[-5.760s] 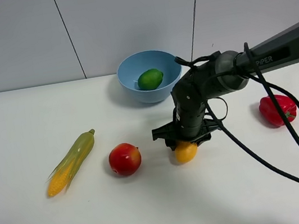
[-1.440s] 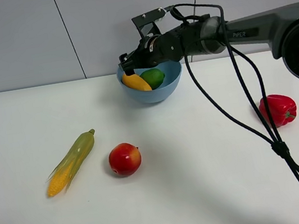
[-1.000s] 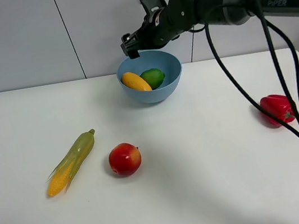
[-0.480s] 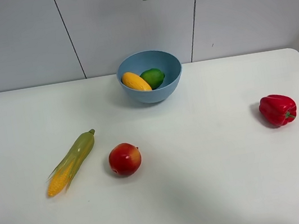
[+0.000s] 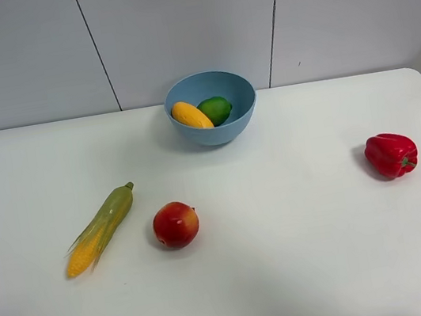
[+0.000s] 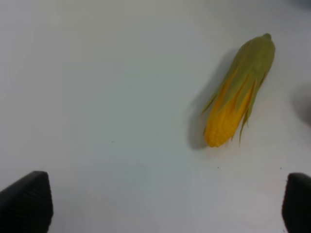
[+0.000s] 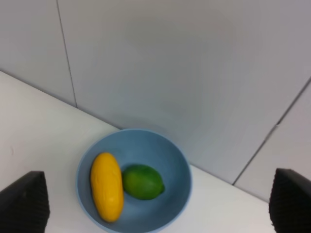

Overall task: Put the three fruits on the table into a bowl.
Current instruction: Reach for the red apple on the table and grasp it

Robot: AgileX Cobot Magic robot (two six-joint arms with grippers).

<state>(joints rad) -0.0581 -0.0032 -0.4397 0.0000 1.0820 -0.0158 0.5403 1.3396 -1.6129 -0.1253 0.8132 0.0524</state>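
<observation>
The mango (image 5: 190, 115) and lime (image 5: 215, 109) are lying together in the bowl (image 5: 246, 117), so two fruits are done. The apple (image 5: 176, 224) is sitting on the table (image 5: 288, 242), well apart. The left gripper (image 6: 167, 206) and right gripper (image 7: 158, 204) are hovering, jaws spread, empty.

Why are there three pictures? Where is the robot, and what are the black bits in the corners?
The robot has two arms, each with a camera on its wrist. One picture comes from a high camera; the arms are outside it. It shows the table, with an apple, corn and a pepper on it, and a bowl holding a mango and a lime. The black bits are fingertips. The left gripper, open, looks at the corn; the right gripper, open, looks at the bowl. Neither holds anything.
</observation>
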